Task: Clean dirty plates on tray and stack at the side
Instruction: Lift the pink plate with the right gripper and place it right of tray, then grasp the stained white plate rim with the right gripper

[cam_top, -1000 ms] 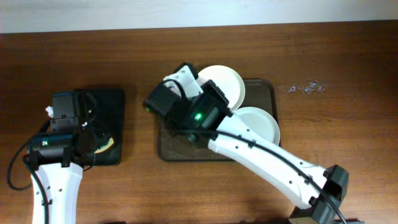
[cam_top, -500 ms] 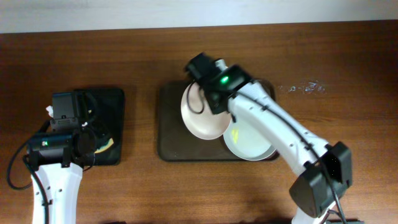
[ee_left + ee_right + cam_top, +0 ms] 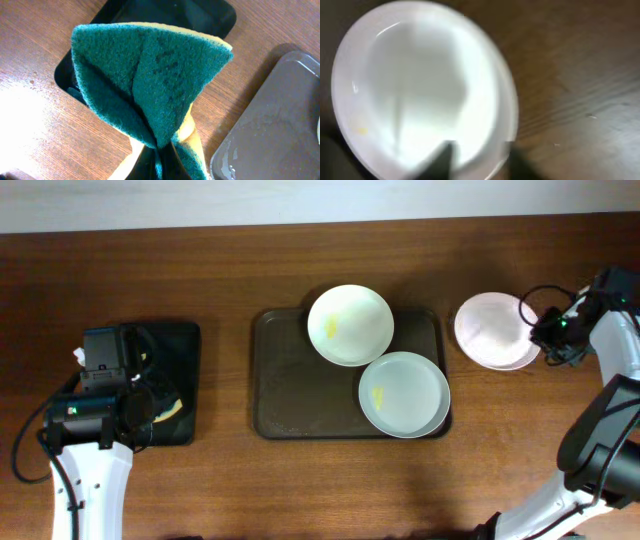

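The brown tray [image 3: 290,395] lies mid-table; its wet corner shows in the left wrist view [image 3: 280,125]. Two white plates rest on it, a far one [image 3: 350,325] and a near-right one [image 3: 404,394], each with a yellow smear. A third plate [image 3: 490,330] is off the tray on the right, over the wood. My right gripper [image 3: 535,332] is opening at its right rim; in the blurred right wrist view the fingers [image 3: 477,155] straddle the rim of the plate [image 3: 420,85]. My left gripper [image 3: 140,408] is shut on a green-and-yellow sponge [image 3: 150,75] above the black tray.
A small black tray [image 3: 180,340] sits at the left, also seen in the left wrist view [image 3: 200,20]. Small white specks [image 3: 492,319] lie on the wood behind the third plate. Bare wood lies between the two trays.
My right arm lifted one plate off the brown tray and carried it right to the table's side. The two other plates are now uncovered. The left arm has not moved.
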### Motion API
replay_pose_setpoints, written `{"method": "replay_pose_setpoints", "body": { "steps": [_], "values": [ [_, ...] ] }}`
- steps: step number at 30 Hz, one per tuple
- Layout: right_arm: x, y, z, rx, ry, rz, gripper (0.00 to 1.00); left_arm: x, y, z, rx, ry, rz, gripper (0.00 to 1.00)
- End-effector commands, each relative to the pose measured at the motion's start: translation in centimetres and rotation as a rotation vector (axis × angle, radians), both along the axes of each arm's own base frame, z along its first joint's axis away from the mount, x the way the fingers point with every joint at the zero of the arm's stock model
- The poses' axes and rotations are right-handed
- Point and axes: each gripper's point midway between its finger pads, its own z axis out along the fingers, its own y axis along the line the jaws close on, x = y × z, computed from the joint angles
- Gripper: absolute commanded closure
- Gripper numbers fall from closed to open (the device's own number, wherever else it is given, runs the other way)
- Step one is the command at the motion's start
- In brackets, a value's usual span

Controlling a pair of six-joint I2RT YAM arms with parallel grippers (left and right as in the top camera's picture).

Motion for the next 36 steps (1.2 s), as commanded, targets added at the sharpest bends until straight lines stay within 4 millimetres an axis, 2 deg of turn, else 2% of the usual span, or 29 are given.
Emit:
{"method": "replay_pose_setpoints", "body": {
  "steps": [1,2,3,4,5,6,7,8,9,10,11,13,14,16,17,20,21,22,24,25,26,27,29,32,33,34,35,36],
  "values": [
    [1.6,3.8,2.4,0.013,-0.03,0.117,0.3,0.0,0.1,0.2,0.009,-0.009,-0.007,1.0],
    [2.3,5.2,5.3,-0.004,-0.07,0.155,0.29,0.0,0.1,0.2,0.008,-0.007,-0.007,1.0],
    [3.1,7.7,8.1,-0.002,-0.127,0.214,0.29,0.0,0.1,0.2,0.008,-0.007,-0.007,1.0],
    [3.9,12.0,10.2,0.04,-0.192,0.317,0.27,0.0,0.1,0.2,0.009,-0.007,-0.007,1.0],
    [4.4,16.4,10.4,0.053,-0.206,0.418,0.25,0.0,0.1,0.2,0.009,-0.007,-0.007,1.0],
    [4.9,19.5,9.4,0.029,-0.198,0.487,0.25,0.0,0.1,0.2,0.009,-0.007,-0.007,1.0],
    [5.3,22.3,8.1,0.016,-0.192,0.546,0.15,-0.1,0.1,0.2,0.008,-0.005,-0.007,1.0],
    [5.8,25.3,6.3,0.003,-0.184,0.608,0.02,-0.2,0.1,0.2,0.008,-0.002,-0.007,1.0],
    [6.2,27.1,4.6,-0.029,-0.165,0.634,0.02,-0.2,0.1,0.1,0.008,-0.001,-0.007,1.0],
    [6.6,27.2,2.7,-0.105,-0.125,0.585,0.0,-0.2,0.1,0.1,0.008,0.0,-0.007,1.0],
    [6.8,27.2,1.3,-0.164,-0.098,0.569,0.09,-0.2,0.1,0.1,0.008,0.001,-0.007,1.0],
    [6.7,27.7,-0.5,-0.167,-0.067,0.582,0.23,-0.2,0.1,0.1,0.008,0.001,-0.007,1.0],
    [6.6,27.6,-1.6,-0.165,-0.043,0.584,0.34,-0.2,0.1,0.1,0.008,0.0,-0.007,1.0],
    [6.5,27.6,-3.2,-0.162,-0.013,0.588,0.4,-0.2,0.1,0.1,0.008,0.0,-0.007,1.0],
    [6.4,27.7,-3.9,-0.155,0.0,0.591,0.5,-0.2,0.1,0.1,0.008,0.001,-0.007,1.0],
    [6.1,27.7,-5.3,-0.15,0.028,0.595,0.54,-0.2,0.1,0.1,0.008,0.0,-0.007,1.0],
    [6.2,27.9,-5.3,-0.14,0.023,0.599,0.69,-0.2,0.1,0.1,0.008,0.001,-0.007,1.0],
    [6.3,28.9,-5.1,-0.092,0.004,0.62,0.75,-0.2,0.1,0.1,0.005,0.0,-0.008,1.0],
    [5.9,31.2,-4.7,0.015,-0.022,0.695,0.93,-0.2,0.1,0.1,0.005,0.0,-0.008,1.0],
    [5.6,31.9,-4.6,0.038,-0.021,0.708,0.96,-0.2,0.1,0.1,0.005,0.0,-0.008,1.0],
    [5.0,33.5,-4.4,0.086,-0.027,0.757,0.96,-0.1,-0.1,0.1,-0.003,-0.002,-0.012,1.0],
    [3.5,36.6,-4.0,0.163,-0.044,0.902,0.96,-0.1,-0.2,0.1,-0.008,-0.004,-0.015,1.0],
    [1.2,38.2,-4.4,0.166,0.021,0.945,0.96,-0.1,-0.2,0.1,-0.008,-0.005,-0.015,1.0],
    [-3.6,38.9,-5.1,0.184,0.201,0.983,0.96,-0.1,-0.2,0.1,-0.01,-0.005,-0.016,1.0],
    [-4.4,38.7,-5.2,0.184,0.237,0.983,0.96,0.0,-0.4,0.1,-0.022,-0.006,-0.022,1.0],
    [-4.9,38.5,-5.3,0.171,0.259,0.983,0.93,0.3,-1.6,0.1,-0.074,-0.018,-0.067,1.0],
    [-4.6,38.1,-5.5,0.141,0.258,0.978,0.81,1.0,-2.9,0.2,-0.114,-0.035,-0.159,1.0],
    [-4.4,38.0,-5.6,0.133,0.25,0.978,0.74,1.4,-3.6,0.2,-0.142,-0.044,-0.204,1.0]
  ]
}}
